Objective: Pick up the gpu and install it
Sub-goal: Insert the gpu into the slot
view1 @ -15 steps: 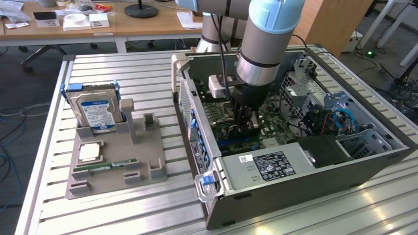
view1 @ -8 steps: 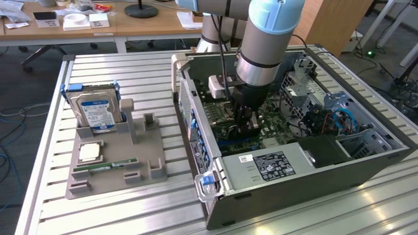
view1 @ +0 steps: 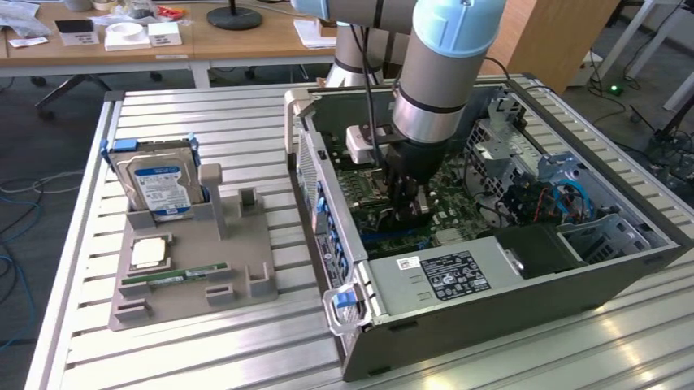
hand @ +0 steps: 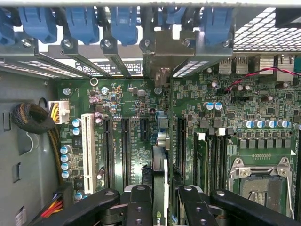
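In the wrist view the gpu [hand: 160, 162] shows edge-on as a thin dark card standing upright over the green motherboard [hand: 127, 99]. Its silvery bracket [hand: 162, 52] lies against the case's rear slot openings. My gripper [hand: 160, 195] is shut on the card, with one black finger [hand: 140, 200] on each side of it. In the exterior view the arm reaches down into the open computer case [view1: 607, 268], and the gripper [view1: 410, 210] sits low over the motherboard near the case's rear wall.
On the exterior view's left a grey holder [view1: 195, 272] carries a blue-labelled hard drive [view1: 162, 185], a processor [view1: 149, 253] and a green memory stick [view1: 179, 276]. Inside the case are the power supply [view1: 456, 272], blue slot latches [hand: 80, 23], a processor socket [hand: 261, 176] and cable bundles [hand: 30, 117].
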